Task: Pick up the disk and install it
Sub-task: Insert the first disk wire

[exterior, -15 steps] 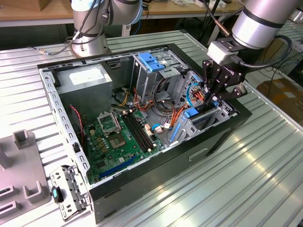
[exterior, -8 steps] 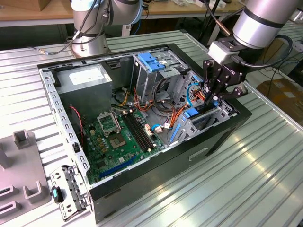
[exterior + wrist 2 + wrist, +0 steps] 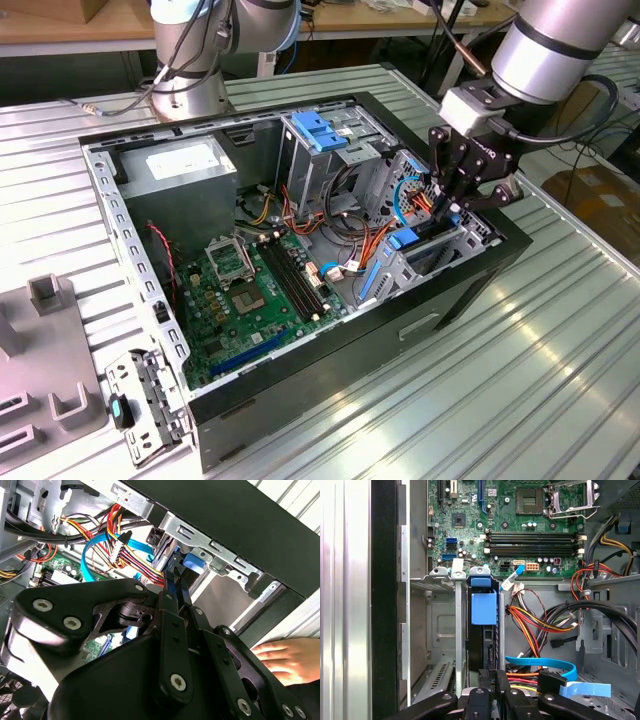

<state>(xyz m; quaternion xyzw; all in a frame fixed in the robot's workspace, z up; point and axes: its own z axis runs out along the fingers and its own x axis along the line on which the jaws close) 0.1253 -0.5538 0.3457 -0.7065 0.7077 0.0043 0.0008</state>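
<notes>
A: Where is the pincer (image 3: 452, 205) in the exterior view?

B: Right of centre in that frame, reaching down into the open computer case (image 3: 470, 290) near its right end, above a drive bay (image 3: 430, 255).

A: And the disk?

B: It stands on edge in that bay. In the first wrist view it is the dark slab (image 3: 487, 645) at lower centre, between the bay's grey metal walls (image 3: 460, 630), with its blue plastic rail (image 3: 484, 607) on the end farthest from the arm.

A: Does the pincer (image 3: 492, 680) hold it?

B: Its black fingers (image 3: 501, 682) are closed on the disk's near edge, at the bottom centre of that frame. In the second wrist view the same fingers (image 3: 172, 580) run from the centre up toward the blue rail (image 3: 192, 562), narrow and pressed together around the disk.

A: What surrounds it?

B: A bundle of red, yellow and orange wires (image 3: 535, 625) and a light blue flat cable (image 3: 555, 667) lie just beside the bay, lower right in the first wrist view. The green motherboard (image 3: 520, 520) fills the top of that frame.

A: Anything outside the case?

B: A person's hand (image 3: 285, 657) rests at the right edge of the second wrist view. The case sits on a ribbed metal bench (image 3: 540, 370).
</notes>
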